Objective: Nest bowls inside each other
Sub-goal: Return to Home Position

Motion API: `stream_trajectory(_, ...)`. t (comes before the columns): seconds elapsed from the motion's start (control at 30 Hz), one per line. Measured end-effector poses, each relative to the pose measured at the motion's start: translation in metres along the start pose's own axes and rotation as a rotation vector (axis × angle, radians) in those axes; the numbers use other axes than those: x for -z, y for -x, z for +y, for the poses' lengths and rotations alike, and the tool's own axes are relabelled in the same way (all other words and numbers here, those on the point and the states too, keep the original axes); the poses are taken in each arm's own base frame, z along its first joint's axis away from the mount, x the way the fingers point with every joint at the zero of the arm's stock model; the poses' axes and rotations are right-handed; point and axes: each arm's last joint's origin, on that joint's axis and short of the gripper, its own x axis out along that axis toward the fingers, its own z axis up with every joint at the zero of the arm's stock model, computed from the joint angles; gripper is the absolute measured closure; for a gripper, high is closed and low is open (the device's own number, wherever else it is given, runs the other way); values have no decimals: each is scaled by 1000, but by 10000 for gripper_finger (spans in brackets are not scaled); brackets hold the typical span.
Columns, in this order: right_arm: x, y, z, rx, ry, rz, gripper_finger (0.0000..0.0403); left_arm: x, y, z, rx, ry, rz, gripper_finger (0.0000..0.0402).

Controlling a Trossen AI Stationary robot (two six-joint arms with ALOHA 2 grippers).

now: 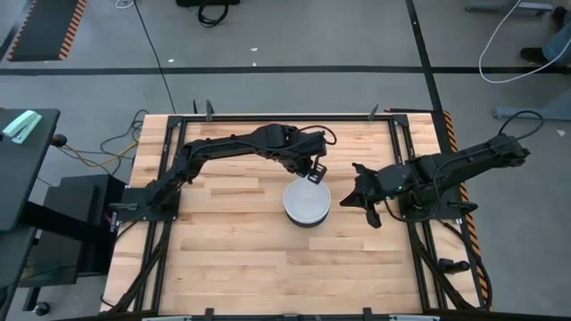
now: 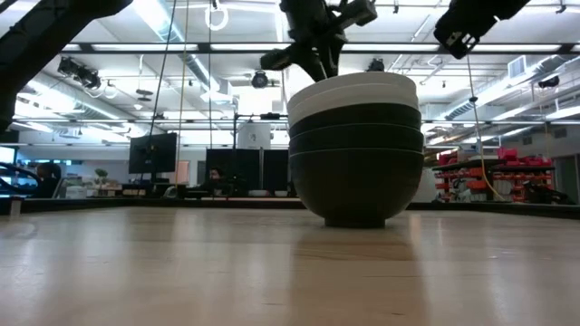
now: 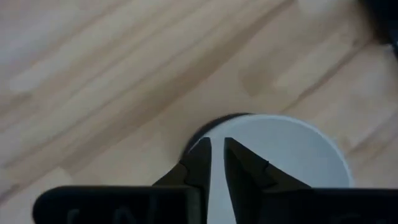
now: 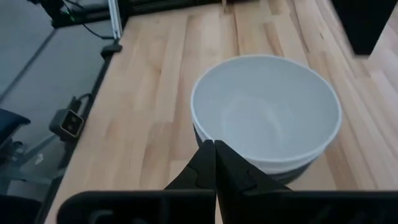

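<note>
Bright, even light from ceiling strip lamps (image 2: 170, 20) puts soft sheen on the table (image 2: 181, 272)

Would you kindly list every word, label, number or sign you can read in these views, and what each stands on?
None can be read in any view.
The stacked bowls: plain, no marks.
The screens and shelves in the background, low view: too small to read.
The striped floor mat, high view: stripes only, no words.
</note>
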Motion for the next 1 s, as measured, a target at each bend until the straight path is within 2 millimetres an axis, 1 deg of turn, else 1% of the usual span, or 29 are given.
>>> stream_trajectory(0.13, 2, -5, -5, 29, 0, 35, 401, 9, 10, -1, -90, -21, -55, 342)
stream_trajectory(0.2, 2, -5, -8, 43, -3, 40, 400, 14, 18, -4, -108, -26, -93, 341)
stream_trajectory(0.27, 1, -3, -10, 54, -16, 35, 400, 22, 27, -7, -137, -39, -127, 342)
stream_trajectory(0.37, 1, 6, -11, 49, -46, 7, 399, 37, 45, -13, -168, -78, -186, 348)
stream_trajectory(0.5, 3, 22, -7, 9, -92, -31, 393, 60, 70, -21, -203, -139, -275, 355)
stream_trajectory(0.67, 4, 47, 2, -83, -137, -114, 385, 91, 98, -30, -251, -252, -405, 358)
stream_trajectory(0.73, 5, 57, 4, -124, -157, -147, 384, 103, 112, -31, -269, -281, -456, 357)
stream_trajectory(0.83, 5, 76, 6, -188, -181, -204, 384, 117, 133, -32, -248, -272, -546, 354)
stream_trajectory(1.0, -4, 108, 8, -283, -179, -314, 389, 144, 166, -34, -188, -213, -704, 351)
